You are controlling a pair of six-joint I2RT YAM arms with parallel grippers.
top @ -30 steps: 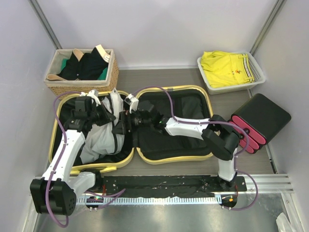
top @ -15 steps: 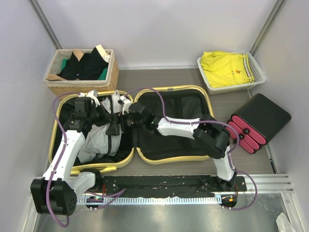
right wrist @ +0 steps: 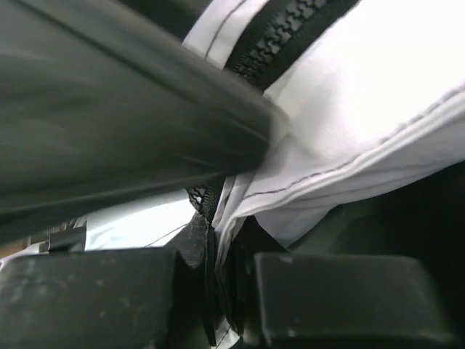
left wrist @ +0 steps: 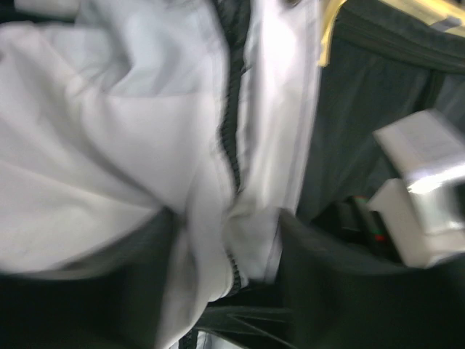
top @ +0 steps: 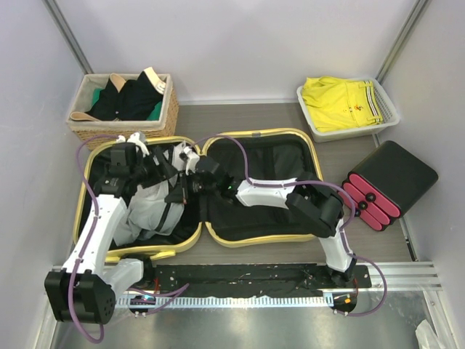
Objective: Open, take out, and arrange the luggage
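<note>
The luggage, a pale-yellow hard shell with black lining, lies open flat. Its left half holds a crumpled white jacket with a black zipper. My left gripper hovers over the jacket's upper part. In the left wrist view its jaws stand apart, with loose white cloth between them. My right gripper reaches across the hinge to the jacket's right edge. The right wrist view shows it shut on a thin fold of the jacket beside the zipper.
A wicker basket of dark clothes stands at the back left. At the back right a white tray carries a yellow garment. A black box with red cylinders sits right of the luggage. Purple cables loop over both arms.
My right gripper moved slightly and closed on the jacket's edge. My left gripper's jaws, shut on the jacket before, have parted.
</note>
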